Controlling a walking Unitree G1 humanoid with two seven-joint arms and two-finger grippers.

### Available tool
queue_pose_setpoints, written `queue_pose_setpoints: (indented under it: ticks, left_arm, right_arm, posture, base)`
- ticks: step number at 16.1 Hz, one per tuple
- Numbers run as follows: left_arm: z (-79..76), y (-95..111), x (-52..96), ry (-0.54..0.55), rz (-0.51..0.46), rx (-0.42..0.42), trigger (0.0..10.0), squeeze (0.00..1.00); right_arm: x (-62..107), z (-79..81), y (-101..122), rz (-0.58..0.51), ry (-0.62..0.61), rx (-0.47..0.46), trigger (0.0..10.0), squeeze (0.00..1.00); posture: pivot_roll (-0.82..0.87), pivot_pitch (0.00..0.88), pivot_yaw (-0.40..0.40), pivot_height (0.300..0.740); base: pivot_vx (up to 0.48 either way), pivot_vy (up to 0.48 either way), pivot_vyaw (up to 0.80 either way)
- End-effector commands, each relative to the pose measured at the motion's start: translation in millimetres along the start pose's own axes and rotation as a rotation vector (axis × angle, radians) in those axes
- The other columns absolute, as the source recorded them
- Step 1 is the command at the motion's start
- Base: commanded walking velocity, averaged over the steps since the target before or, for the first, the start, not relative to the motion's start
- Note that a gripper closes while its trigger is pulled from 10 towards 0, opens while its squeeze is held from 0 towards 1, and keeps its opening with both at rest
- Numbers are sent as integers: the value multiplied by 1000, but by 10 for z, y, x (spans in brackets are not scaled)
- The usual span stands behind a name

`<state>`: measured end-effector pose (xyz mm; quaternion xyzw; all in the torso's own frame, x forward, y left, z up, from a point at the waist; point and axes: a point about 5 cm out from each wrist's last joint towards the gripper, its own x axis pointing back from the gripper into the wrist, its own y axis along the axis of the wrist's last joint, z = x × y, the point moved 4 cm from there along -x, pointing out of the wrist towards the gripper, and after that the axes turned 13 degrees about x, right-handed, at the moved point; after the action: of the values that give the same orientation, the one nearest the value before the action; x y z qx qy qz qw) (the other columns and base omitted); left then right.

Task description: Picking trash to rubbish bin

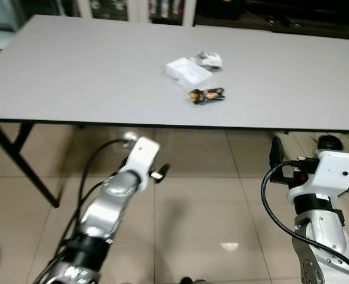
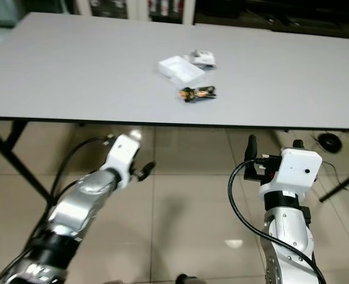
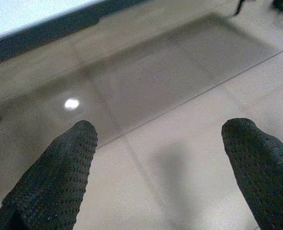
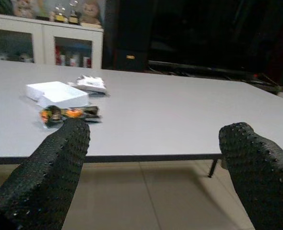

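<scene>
Your widest thing was the grey worktop (image 1: 74, 71), which stretched across the head views above a tiled floor (image 1: 210, 201). Both claws sat below its front edge, over the tiles. Your left claw (image 3: 160, 167) pointed down at the floor with its fingers spread wide and nothing between them. Your right claw (image 4: 153, 165) faced the worktop edge, fingers likewise apart and empty. The trash lay well apart from both, near the worktop's middle: a white box (image 1: 188, 71), a small white packet (image 1: 209, 58) just behind it, and a crumpled orange-and-dark wrapper (image 1: 206, 94) just in front.
</scene>
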<state>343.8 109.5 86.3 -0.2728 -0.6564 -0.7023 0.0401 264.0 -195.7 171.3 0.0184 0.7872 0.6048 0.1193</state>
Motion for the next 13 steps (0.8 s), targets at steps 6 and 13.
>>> queue_pose_setpoints:
  ticks: [6, 13]
  left_arm:
    - [-34, -11, -69, 12, -25, 55, 10000, 0]
    - [288, 286, 87, 151, -304, 199, 10000, 0]
  right_arm:
    - [4, 2, -54, 19, 7, 17, 10000, 0]
    - [28, 2, -64, 22, 25, -11, 10000, 0]
  posture:
    - [174, 85, -71, 740]
    - [172, 88, -79, 740]
  base:
    - [0, 0, 0]
    - [0, 0, 0]
